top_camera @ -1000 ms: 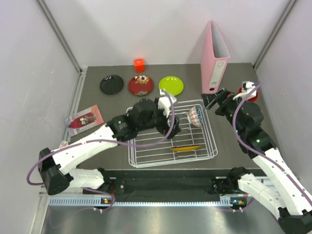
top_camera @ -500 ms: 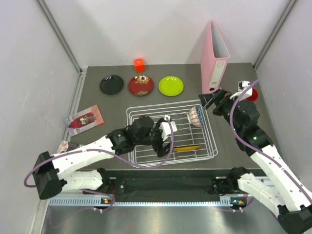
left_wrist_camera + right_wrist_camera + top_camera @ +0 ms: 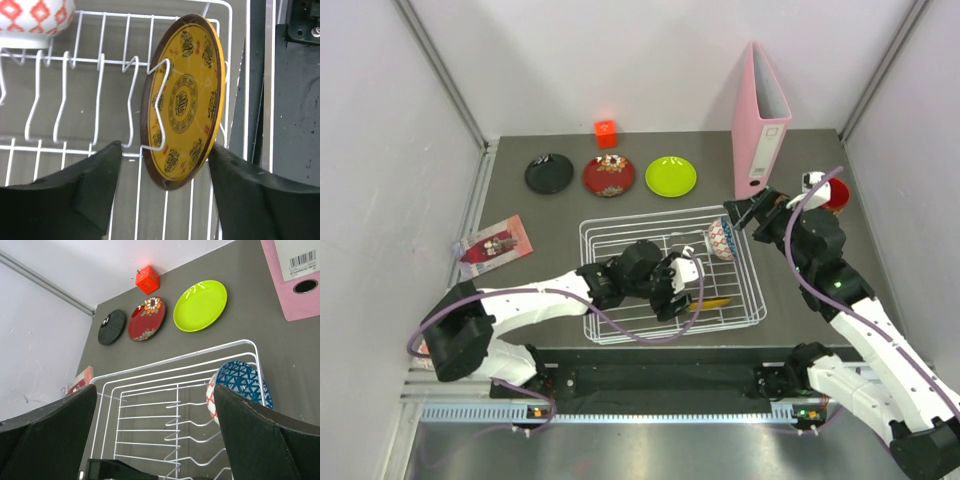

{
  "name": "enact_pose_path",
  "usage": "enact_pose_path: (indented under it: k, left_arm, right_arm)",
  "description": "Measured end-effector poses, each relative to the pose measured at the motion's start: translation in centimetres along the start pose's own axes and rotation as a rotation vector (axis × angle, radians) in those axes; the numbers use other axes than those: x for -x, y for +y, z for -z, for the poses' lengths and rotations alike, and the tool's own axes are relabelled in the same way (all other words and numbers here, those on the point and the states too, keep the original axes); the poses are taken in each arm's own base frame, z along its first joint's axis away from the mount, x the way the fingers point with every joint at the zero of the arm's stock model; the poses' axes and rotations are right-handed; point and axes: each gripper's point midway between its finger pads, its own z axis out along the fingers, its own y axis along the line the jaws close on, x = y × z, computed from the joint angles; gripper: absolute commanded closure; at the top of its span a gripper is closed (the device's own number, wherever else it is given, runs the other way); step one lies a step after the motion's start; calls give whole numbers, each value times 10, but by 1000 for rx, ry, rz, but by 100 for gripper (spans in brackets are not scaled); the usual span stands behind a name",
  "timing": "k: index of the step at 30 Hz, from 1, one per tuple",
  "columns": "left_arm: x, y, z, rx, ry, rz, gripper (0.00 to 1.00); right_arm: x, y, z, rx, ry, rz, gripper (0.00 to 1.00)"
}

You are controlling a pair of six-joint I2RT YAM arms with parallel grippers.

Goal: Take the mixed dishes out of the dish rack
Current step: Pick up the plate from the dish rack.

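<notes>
The white wire dish rack holds a gold patterned plate standing on edge at its near right and a blue-white patterned bowl on its side at the far right. My left gripper is open. In the left wrist view its fingers flank the lower edge of the gold plate without touching it. My right gripper is open and empty, above the bowl. Black, dark red and lime green plates lie on the table behind the rack. A red cup is partly hidden behind the right arm.
A pink binder stands upright at the back right. A small orange-red cube sits behind the plates. A picture card lies left of the rack. Grey walls close in both sides.
My left gripper has moved right and nearer across the rack to the gold plate. My right gripper has shifted slightly left towards the bowl.
</notes>
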Motion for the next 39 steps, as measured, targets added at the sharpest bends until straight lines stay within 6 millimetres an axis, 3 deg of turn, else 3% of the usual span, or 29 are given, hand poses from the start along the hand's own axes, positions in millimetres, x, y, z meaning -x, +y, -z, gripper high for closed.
enact_pose_path:
  k: [6, 12, 16, 23, 27, 35, 39]
  left_arm:
    - [4, -7, -6, -54, -25, -8, 62]
    - [12, -17, -6, -113, -61, -38, 80]
    - [15, -25, -4, -157, -76, -52, 100]
    - [11, -40, 5, -232, -61, -79, 100]
    - [21, -43, 16, -238, -72, -92, 100]
    - [60, -43, 43, -213, -145, -156, 100]
    - [90, -21, 59, -87, -206, -225, 100]
  right_arm:
    - [-2, 0, -1, 3, 7, 1, 0]
    - [-5, -1, -3, 1, 19, 2, 0]
    - [-6, 0, -4, 3, 23, 1, 0]
    - [-5, 1, -4, 7, 19, 1, 0]
    - [-5, 1, -4, 7, 19, 1, 0]
    - [-4, 1, -3, 8, 18, 1, 0]
    - [4, 7, 1, 7, 17, 0, 0]
